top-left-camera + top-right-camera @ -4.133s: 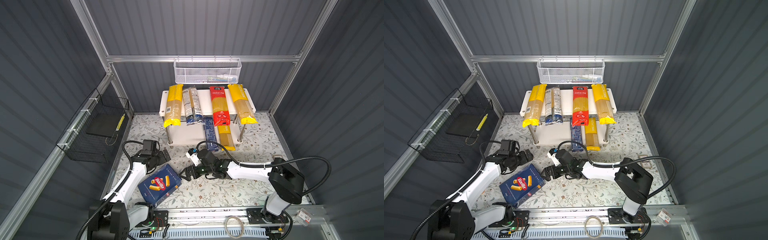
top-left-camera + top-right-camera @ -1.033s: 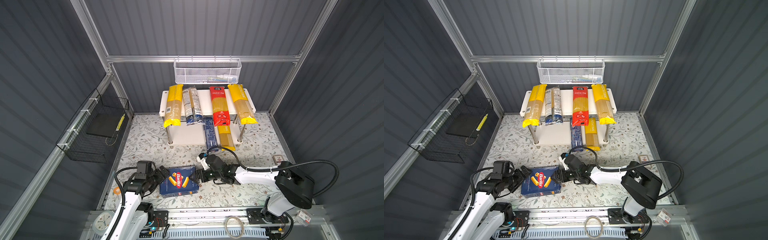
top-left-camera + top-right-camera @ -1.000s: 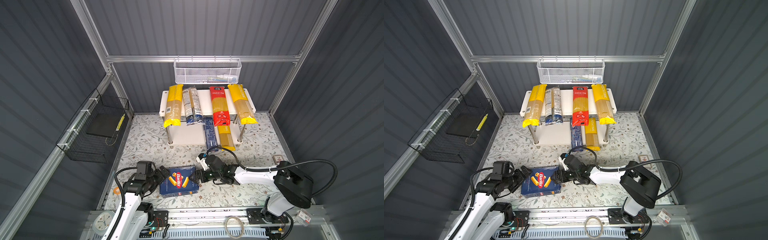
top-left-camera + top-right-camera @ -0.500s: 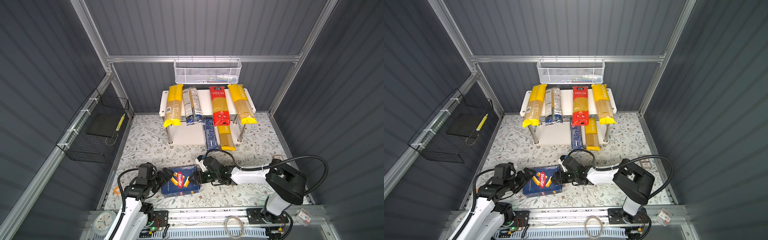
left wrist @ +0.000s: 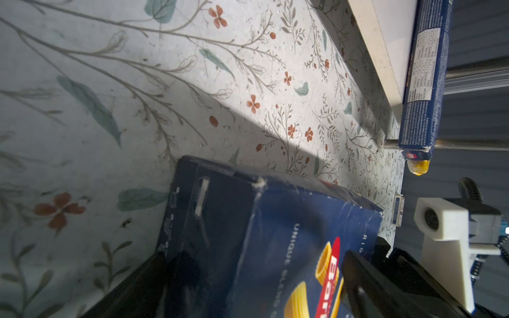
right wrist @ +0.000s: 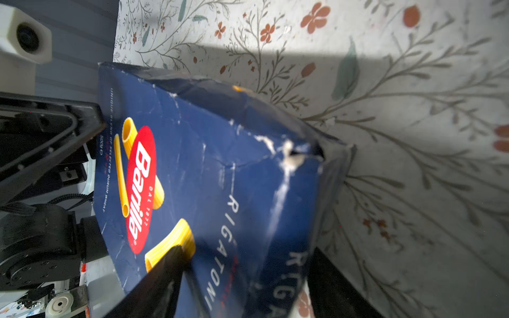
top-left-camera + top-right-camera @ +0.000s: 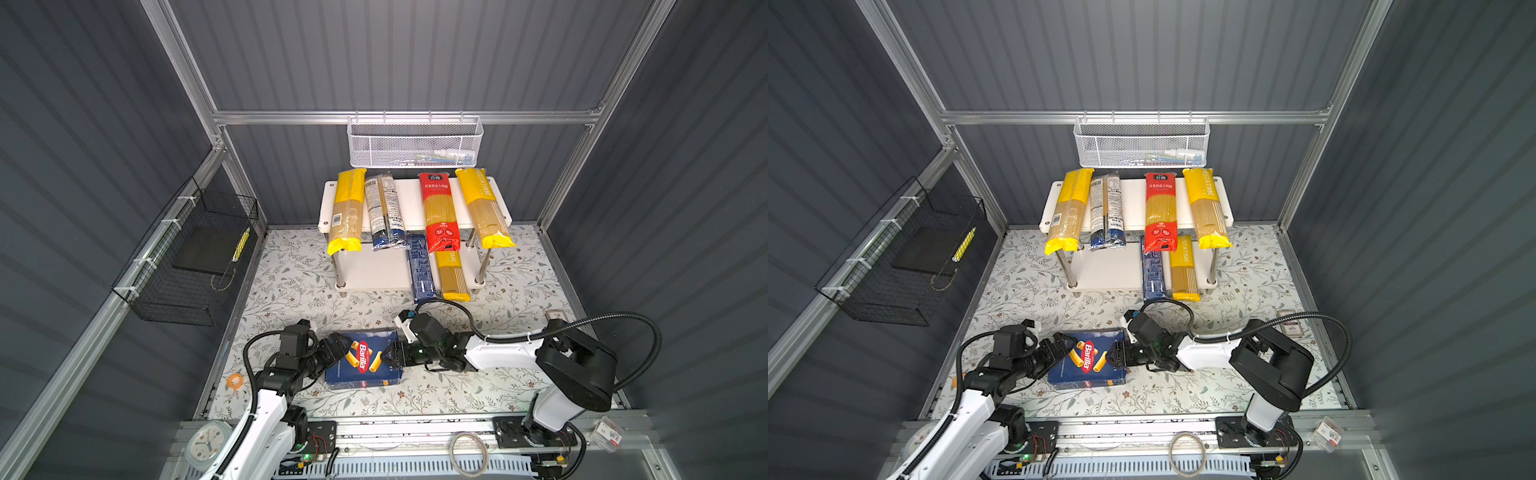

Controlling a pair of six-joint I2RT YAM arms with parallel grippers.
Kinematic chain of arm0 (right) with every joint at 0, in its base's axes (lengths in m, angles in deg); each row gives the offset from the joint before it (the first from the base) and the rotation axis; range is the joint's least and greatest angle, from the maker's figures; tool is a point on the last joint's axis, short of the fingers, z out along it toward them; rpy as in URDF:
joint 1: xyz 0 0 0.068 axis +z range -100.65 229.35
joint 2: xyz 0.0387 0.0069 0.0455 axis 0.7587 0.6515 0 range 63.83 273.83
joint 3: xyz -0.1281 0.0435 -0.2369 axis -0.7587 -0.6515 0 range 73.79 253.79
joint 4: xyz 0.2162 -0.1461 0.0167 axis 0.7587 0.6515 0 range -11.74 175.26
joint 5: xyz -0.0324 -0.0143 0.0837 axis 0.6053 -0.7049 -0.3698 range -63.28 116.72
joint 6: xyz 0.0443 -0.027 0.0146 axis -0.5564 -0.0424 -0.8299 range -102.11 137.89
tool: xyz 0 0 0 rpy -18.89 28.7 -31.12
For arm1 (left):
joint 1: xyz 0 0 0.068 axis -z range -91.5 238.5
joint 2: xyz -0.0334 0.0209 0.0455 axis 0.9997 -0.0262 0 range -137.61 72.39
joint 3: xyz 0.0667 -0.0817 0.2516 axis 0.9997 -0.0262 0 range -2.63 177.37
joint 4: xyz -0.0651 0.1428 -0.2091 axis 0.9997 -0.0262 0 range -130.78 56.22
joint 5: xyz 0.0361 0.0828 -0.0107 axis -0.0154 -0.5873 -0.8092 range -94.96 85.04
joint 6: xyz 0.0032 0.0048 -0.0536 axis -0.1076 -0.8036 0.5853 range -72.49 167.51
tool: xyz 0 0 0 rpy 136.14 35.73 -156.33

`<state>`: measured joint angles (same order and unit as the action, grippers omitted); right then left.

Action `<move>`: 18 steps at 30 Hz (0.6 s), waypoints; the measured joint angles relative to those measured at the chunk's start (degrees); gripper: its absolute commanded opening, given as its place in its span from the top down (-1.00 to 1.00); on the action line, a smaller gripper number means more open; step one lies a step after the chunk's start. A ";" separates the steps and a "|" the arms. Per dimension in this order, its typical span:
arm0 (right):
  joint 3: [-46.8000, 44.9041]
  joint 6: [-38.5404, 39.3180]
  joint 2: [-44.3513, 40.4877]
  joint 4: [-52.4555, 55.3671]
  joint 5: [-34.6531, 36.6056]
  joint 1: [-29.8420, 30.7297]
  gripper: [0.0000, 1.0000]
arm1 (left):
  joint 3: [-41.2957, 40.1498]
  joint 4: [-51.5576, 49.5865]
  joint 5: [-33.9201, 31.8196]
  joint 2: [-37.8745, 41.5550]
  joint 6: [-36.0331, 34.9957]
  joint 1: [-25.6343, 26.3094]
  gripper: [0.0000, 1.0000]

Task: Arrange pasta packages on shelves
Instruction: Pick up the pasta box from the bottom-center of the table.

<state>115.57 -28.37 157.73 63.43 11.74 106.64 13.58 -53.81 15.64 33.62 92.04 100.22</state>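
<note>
The wide blue Barilla box (image 7: pixel 363 361) (image 7: pixel 1088 359) lies flat on the floral mat, near the front. My left gripper (image 7: pixel 337 348) (image 5: pixel 252 261) is open, its jaws astride the box's left end. My right gripper (image 7: pixel 392 355) (image 6: pixel 248 252) straddles the right end. Its upper finger (image 6: pixel 165 275) rests on the printed face, and a sliver of mat shows before the lower one. On the shelves' (image 7: pixel 409 199) top board lie a yellow bag (image 7: pixel 347 212), a grey-and-dark-blue bag (image 7: pixel 384 212), a red bag (image 7: pixel 438 212) and a second yellow bag (image 7: pixel 484 208). The lower board holds a narrow blue box (image 7: pixel 422 268) and a yellow bag (image 7: pixel 451 274).
A white mesh basket (image 7: pixel 415 143) hangs on the back rail above the shelves. A black wire basket (image 7: pixel 187 257) hangs on the left wall. A small card (image 7: pixel 555 314) lies on the mat at the right, and an orange tape ring (image 7: pixel 235 380) lies beside its left edge.
The left gripper has slid right onto the box's left end. The right gripper's jaws have narrowed round the right end. Four seconds ago the box lay askew and further left.
</note>
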 measured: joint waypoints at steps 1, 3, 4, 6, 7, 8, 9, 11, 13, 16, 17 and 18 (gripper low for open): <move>0.00 0.07 -0.20 0.11 0.24 0.00 -0.38 | 0.02 -0.02 0.11 0.02 -0.33 0.00 -0.99; 0.04 0.22 -0.57 0.52 0.76 0.00 -0.38 | 0.17 0.00 0.42 0.00 -0.63 0.24 -0.99; 0.17 0.24 -0.76 1.03 1.11 0.00 -0.38 | 0.35 0.04 0.68 -0.04 -0.70 0.28 -0.99; 0.48 0.28 -0.92 1.73 1.66 0.00 -0.37 | 0.63 0.76 1.09 -0.66 -0.70 0.31 -0.99; 0.70 0.31 -0.98 2.16 2.03 -0.02 -0.37 | 0.87 1.29 1.31 -1.33 -0.63 0.31 -0.99; 0.94 0.31 -1.07 2.62 2.36 -0.02 -0.37 | 1.14 1.90 1.42 -2.10 -0.59 0.33 -0.99; 1.18 0.31 -1.16 2.99 2.82 -0.04 -0.37 | 1.55 2.47 1.55 -3.06 -0.57 0.42 -0.99; 1.49 0.31 -1.29 3.45 3.63 -0.20 -0.37 | 2.56 3.45 1.55 -4.79 -0.57 0.72 -0.99; 1.75 0.22 -1.38 3.91 4.44 -0.33 -0.37 | 3.89 4.52 1.53 -6.49 -0.59 1.14 -0.99; 2.10 0.17 -1.79 4.66 5.79 -0.52 -0.37 | 5.62 6.82 1.38 -9.11 -0.57 1.66 -0.99; 2.32 0.17 -1.95 4.94 6.08 -0.66 -0.38 | 5.99 7.69 1.20 -9.90 -0.59 1.95 -0.99; 2.64 0.20 -2.05 5.55 6.34 -0.90 -0.38 | 6.34 8.70 0.92 -10.80 -0.59 2.36 -0.99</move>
<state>118.21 -28.18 155.68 68.98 18.08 105.75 19.92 -45.11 16.56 22.83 91.45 102.58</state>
